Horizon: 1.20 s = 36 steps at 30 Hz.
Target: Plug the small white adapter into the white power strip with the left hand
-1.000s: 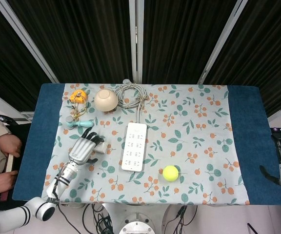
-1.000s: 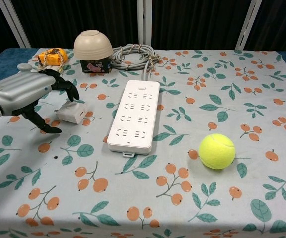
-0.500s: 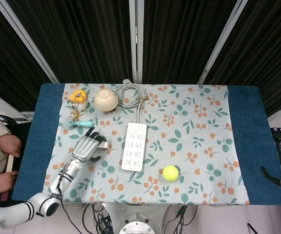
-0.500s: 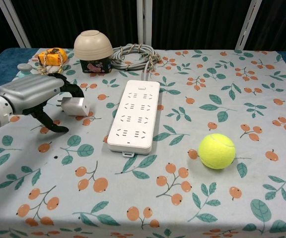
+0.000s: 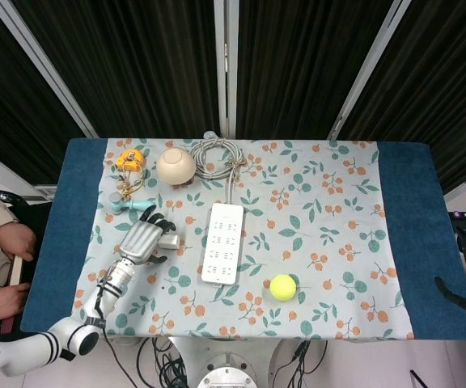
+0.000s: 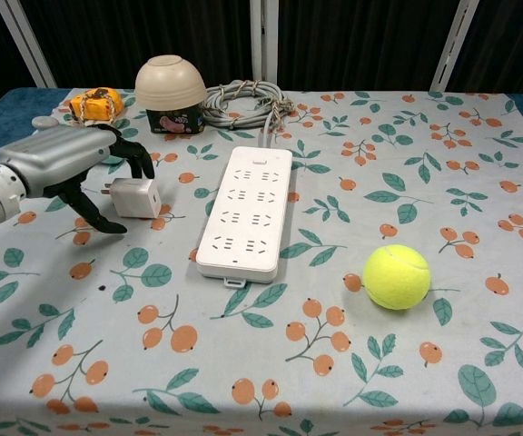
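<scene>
One small white adapter (image 6: 135, 196) rests on the table by the left robot hand (image 6: 71, 163), just left of the power strip (image 6: 244, 209). With too light a pinch, it could twist or drop, leaving its prongs misaligned with the sockets.

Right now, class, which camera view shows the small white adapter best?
The chest view: the adapter shows side-on, its prongs visible, by the left hand. In the head view the adapter is only a small white patch, partly covered by the left hand.
</scene>
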Each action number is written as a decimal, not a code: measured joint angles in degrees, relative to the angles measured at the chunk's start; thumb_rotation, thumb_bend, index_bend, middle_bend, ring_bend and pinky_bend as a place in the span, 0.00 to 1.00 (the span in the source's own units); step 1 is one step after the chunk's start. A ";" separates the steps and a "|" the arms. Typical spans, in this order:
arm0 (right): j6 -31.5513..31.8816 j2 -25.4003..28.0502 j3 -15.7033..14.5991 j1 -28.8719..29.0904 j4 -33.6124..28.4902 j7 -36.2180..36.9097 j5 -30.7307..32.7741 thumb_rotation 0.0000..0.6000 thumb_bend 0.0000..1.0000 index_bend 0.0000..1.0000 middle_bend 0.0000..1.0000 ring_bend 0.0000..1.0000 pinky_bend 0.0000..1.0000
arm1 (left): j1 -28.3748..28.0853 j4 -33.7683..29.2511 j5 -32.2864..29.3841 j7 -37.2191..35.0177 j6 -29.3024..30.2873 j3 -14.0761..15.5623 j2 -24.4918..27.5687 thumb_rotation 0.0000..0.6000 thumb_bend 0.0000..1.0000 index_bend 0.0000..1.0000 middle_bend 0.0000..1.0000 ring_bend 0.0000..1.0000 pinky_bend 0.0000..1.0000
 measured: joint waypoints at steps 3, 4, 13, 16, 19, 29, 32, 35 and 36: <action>0.02 -0.02 0.01 -0.02 0.12 0.19 -0.05 1.00 0.15 0.00 0.14 0.00 0.07 | 0.35 0.20 -0.05 -2.34 0.83 -0.35 -0.23 1.00 0.09 0.41 0.42 0.26 0.14; 0.03 -0.05 0.02 -0.04 0.21 0.29 -0.05 1.00 0.15 0.00 0.14 0.00 0.07 | 0.44 0.45 -0.04 -3.25 1.05 -0.43 -0.38 1.00 0.10 0.42 0.43 0.27 0.15; 0.21 -0.27 -0.07 -0.21 0.77 0.92 -0.32 1.00 0.15 0.00 0.14 0.00 0.07 | 0.83 3.36 0.47 -8.36 2.01 -0.31 -2.14 1.00 0.14 0.43 0.44 0.28 0.17; 0.22 -0.35 -0.12 -0.28 1.02 1.25 -0.34 1.00 0.15 0.00 0.14 0.00 0.07 | 0.37 2.29 0.30 -5.49 1.60 -0.42 -2.13 1.00 0.14 0.43 0.44 0.28 0.17; 0.29 -0.38 -0.17 -0.43 1.36 1.70 -0.33 1.00 0.15 0.00 0.14 0.00 0.07 | -0.31 0.76 -0.48 -1.84 0.47 -0.71 -1.90 1.00 0.15 0.43 0.44 0.28 0.17; 0.30 -0.79 -0.29 -0.82 3.30 3.92 -0.16 1.00 0.15 0.00 0.14 0.00 0.07 | -2.78 -5.27 -7.43 17.91 -2.99 -2.35 -1.20 1.00 0.22 0.43 0.45 0.28 0.17; 0.27 -0.94 -0.30 -0.90 3.92 4.58 -0.12 1.00 0.15 0.00 0.14 0.00 0.07 | -3.58 -7.32 -10.39 24.96 -3.58 -2.67 -0.95 1.00 0.23 0.43 0.46 0.28 0.17; 0.24 -1.12 -0.32 -1.01 4.52 5.31 -0.06 1.00 0.15 0.00 0.14 0.00 0.07 | -4.38 -9.30 -14.09 32.17 -3.70 -2.94 -0.90 1.00 0.23 0.44 0.46 0.28 0.17; 0.24 -1.17 -0.33 -1.06 4.72 5.51 -0.03 1.00 0.15 0.00 0.14 0.00 0.07 | -4.72 -10.18 -15.83 34.84 -3.68 -3.04 -0.90 1.00 0.23 0.44 0.46 0.28 0.17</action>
